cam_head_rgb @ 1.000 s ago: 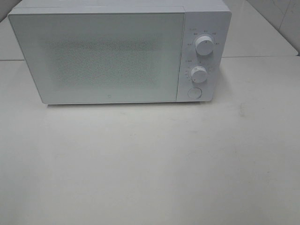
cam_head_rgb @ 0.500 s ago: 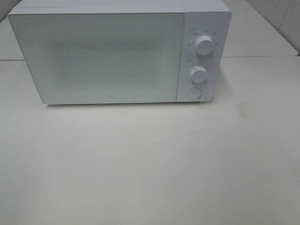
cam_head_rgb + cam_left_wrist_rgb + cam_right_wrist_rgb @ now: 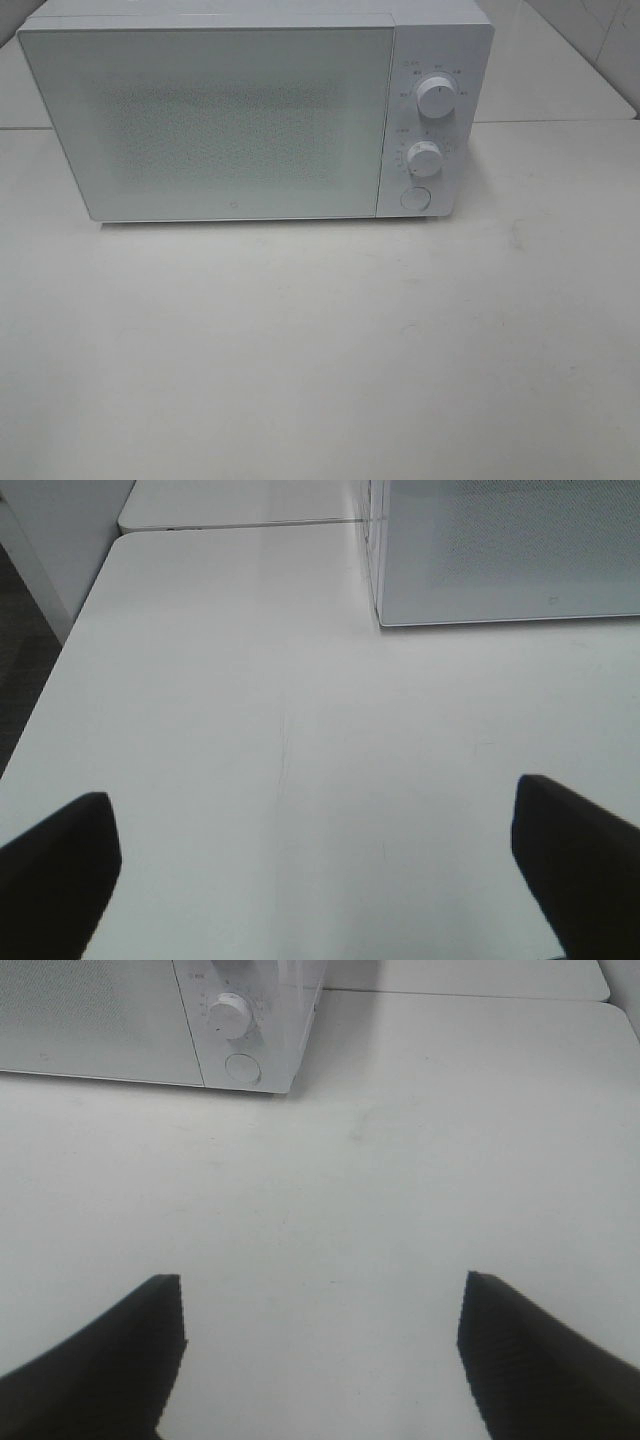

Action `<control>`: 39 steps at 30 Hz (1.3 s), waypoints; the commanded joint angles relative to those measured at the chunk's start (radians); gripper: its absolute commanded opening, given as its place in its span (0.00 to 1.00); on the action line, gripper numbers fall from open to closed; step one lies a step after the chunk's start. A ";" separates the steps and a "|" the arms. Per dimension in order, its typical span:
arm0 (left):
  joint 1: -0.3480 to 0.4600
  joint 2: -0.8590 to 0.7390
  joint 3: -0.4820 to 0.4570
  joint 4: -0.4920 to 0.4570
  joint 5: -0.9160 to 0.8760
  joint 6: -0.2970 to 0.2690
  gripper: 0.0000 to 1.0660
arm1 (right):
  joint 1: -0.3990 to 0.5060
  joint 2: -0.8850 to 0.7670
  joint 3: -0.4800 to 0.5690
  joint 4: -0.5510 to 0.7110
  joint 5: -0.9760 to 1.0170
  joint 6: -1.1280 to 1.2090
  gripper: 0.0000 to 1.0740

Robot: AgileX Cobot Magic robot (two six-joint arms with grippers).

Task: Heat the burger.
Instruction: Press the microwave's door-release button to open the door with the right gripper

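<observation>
a white box-shaped microwave (image 3: 255, 110) stands on the pale matte table (image 3: 320, 350), its speckled door (image 3: 200, 170) shut. the burger shows in no view; perhaps it is inside, i cannot tell. the left gripper (image 3: 315, 880) and right gripper (image 3: 320, 1360) hover above the tabletop, fingers wide apart, holding nothing.

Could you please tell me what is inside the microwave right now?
The microwave has its door shut. The door's speckled window shows only a pale blur, so whatever is inside is hidden. No burger is visible in any view.
</observation>
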 commanded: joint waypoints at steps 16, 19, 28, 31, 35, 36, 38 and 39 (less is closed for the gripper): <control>0.001 -0.015 0.003 0.000 0.002 0.001 0.94 | -0.006 0.315 -0.003 0.008 0.000 0.000 0.69; 0.001 -0.015 0.003 0.000 0.002 0.001 0.94 | -0.006 0.386 -0.019 0.029 -0.027 0.000 0.69; 0.001 -0.015 0.003 0.000 0.002 0.001 0.94 | -0.006 0.577 -0.024 0.093 -0.335 -0.008 0.69; 0.001 -0.015 0.003 0.000 0.002 0.001 0.94 | -0.006 0.631 -0.024 0.087 -0.439 -0.008 0.69; 0.001 -0.015 0.003 0.000 0.002 0.001 0.94 | -0.006 0.701 -0.024 0.086 -0.581 -0.008 0.69; 0.001 -0.015 0.003 0.000 0.002 0.001 0.94 | -0.006 0.701 -0.024 0.086 -0.581 -0.008 0.69; 0.001 -0.015 0.003 0.000 0.002 0.001 0.94 | -0.006 0.769 -0.024 0.086 -0.712 0.000 0.69; 0.001 -0.015 0.003 0.000 0.002 0.001 0.94 | -0.006 0.769 -0.024 0.086 -0.712 0.000 0.69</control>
